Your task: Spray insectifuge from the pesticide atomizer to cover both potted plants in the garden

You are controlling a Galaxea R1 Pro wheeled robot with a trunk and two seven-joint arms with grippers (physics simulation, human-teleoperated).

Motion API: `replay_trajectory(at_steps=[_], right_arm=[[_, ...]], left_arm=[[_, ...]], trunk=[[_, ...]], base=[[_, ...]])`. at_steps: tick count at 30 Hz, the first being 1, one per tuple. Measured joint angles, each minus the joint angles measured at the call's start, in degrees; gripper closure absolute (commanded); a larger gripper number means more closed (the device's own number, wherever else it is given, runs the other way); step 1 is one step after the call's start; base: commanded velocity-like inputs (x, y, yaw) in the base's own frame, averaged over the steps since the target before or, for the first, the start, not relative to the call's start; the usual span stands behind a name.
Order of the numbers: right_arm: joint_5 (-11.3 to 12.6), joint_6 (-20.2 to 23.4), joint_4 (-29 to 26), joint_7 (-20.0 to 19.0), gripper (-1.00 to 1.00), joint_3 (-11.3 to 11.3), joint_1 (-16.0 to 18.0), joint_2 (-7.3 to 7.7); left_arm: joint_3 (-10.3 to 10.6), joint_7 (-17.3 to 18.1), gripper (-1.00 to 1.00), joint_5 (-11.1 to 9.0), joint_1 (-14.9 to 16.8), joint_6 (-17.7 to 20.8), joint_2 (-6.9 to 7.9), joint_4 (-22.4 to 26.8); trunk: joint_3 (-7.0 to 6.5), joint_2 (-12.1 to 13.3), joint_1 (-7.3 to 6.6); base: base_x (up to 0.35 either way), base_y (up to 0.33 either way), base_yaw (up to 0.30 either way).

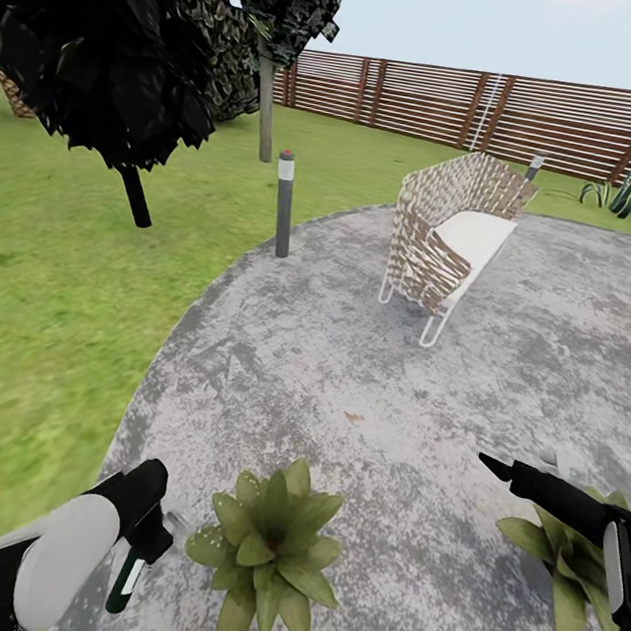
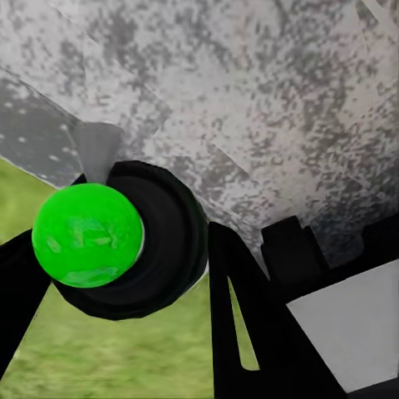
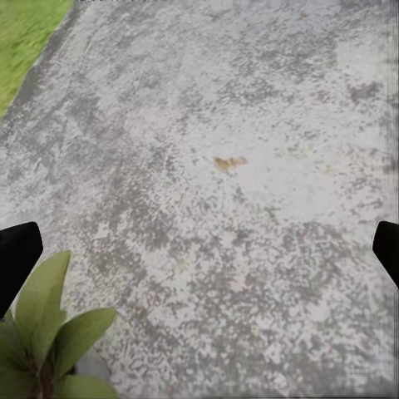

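Note:
My left gripper (image 1: 146,541) is shut on the pesticide atomizer (image 1: 127,577), whose green-and-white body hangs below the fingers at the paving's left edge. The left wrist view looks end-on at the atomizer (image 2: 91,237), a bright green round end in a black ring between the dark fingers. One potted plant (image 1: 266,551) spreads its broad leaves just right of that gripper. The second potted plant (image 1: 562,560) sits at the right, partly hidden under my right arm. My right gripper (image 1: 507,470) hovers open above it; its fingertips (image 3: 17,253) stand wide apart, with leaves of that potted plant (image 3: 50,337) below.
A wicker chair (image 1: 454,235) with a white cushion stands on the grey paved circle (image 1: 346,381). A short bollard light (image 1: 284,205) marks the paving's edge. Grass (image 1: 45,295) and dark trees (image 1: 115,33) lie to the left; a wooden fence (image 1: 508,107) and a spiky plant (image 1: 627,195) are behind.

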State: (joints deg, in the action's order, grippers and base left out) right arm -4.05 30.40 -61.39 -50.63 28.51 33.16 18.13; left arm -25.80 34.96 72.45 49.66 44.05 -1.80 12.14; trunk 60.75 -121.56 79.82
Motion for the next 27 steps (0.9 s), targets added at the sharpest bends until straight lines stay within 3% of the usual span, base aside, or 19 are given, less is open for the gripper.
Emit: replay_trajectory(at_steps=[17, 27], right_arm=[[0.0, 0.0, 0.0, 0.0, -1.0, 0.0, 0.0, 0.0], [0.0, 0.0, 0.0, 0.0, -1.0, 0.0, 0.0, 0.0]], left_arm=[[0.1, 0.1, 1.0, 0.1, 0.1, 0.2, -0.18, 4.4], [-0.1, 0.1, 1.0, 0.2, 0.0, 0.1, -0.52, -1.4]], trunk=[[0.0, 0.0, 0.0], [0.0, 0.0, 0.01]], base=[[0.0, 0.0, -0.032], [-0.02, -0.104, 0.0]])
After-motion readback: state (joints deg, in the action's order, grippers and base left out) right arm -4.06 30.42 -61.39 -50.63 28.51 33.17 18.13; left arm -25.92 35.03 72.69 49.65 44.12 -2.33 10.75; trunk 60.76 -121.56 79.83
